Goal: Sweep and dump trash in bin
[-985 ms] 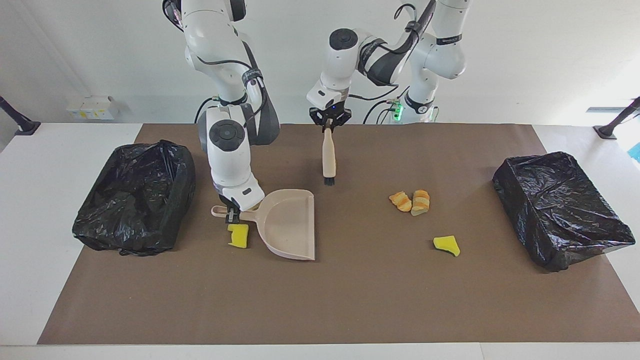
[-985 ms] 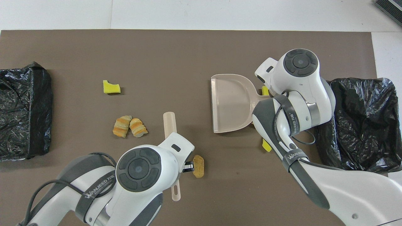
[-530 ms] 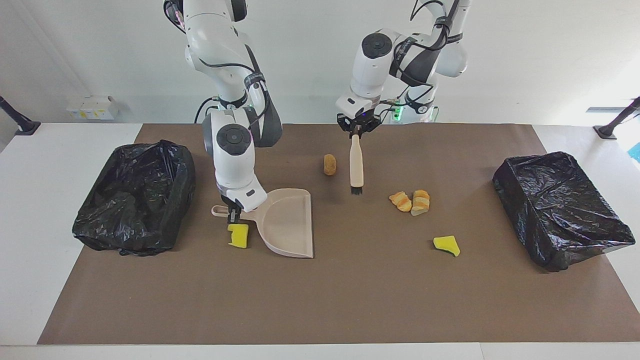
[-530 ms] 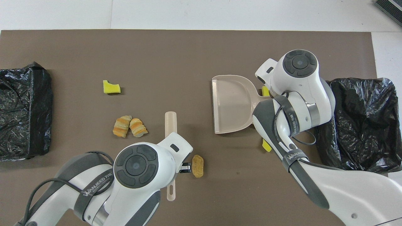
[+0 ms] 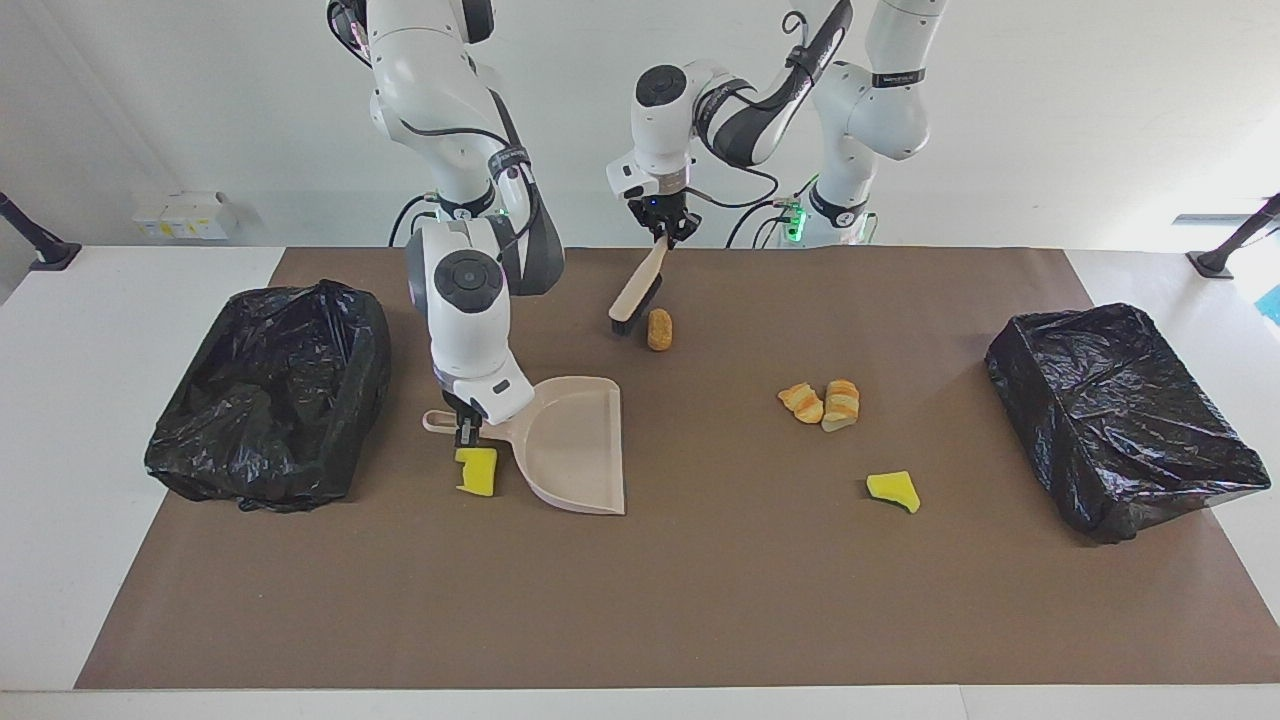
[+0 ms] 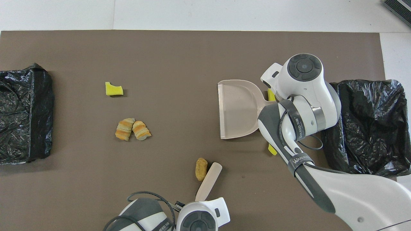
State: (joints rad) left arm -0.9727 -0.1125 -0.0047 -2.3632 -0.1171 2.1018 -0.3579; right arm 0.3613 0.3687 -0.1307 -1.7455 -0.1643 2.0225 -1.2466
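Observation:
My left gripper [image 5: 660,236] is shut on the handle top of the beige brush [image 5: 637,292]. The brush [image 6: 208,181] hangs tilted, its bristles low beside a brown lump of trash [image 5: 659,329] [image 6: 201,168], toward the right arm's end. My right gripper [image 5: 465,428] is shut on the handle of the beige dustpan [image 5: 575,445] [image 6: 237,110], with the handle raised off the mat. A yellow foam chunk [image 5: 477,470] [image 6: 271,95] lies beside that handle. Another yellow bit [image 6: 272,149] peeks from under the right arm. Two bread-like pieces [image 5: 822,403] [image 6: 132,129] and a yellow chunk [image 5: 893,490] [image 6: 114,89] lie toward the left arm's end.
Everything sits on a brown mat [image 5: 700,600]. A black-bagged bin [image 5: 270,390] [image 6: 369,125] stands at the right arm's end, close to the dustpan handle. A second black-bagged bin [image 5: 1120,415] [image 6: 22,112] stands at the left arm's end.
My left arm has pulled back toward the robots and swung the brush from upright to tilted, across the brown lump toward the right arm's end. The dustpan has barely shifted.

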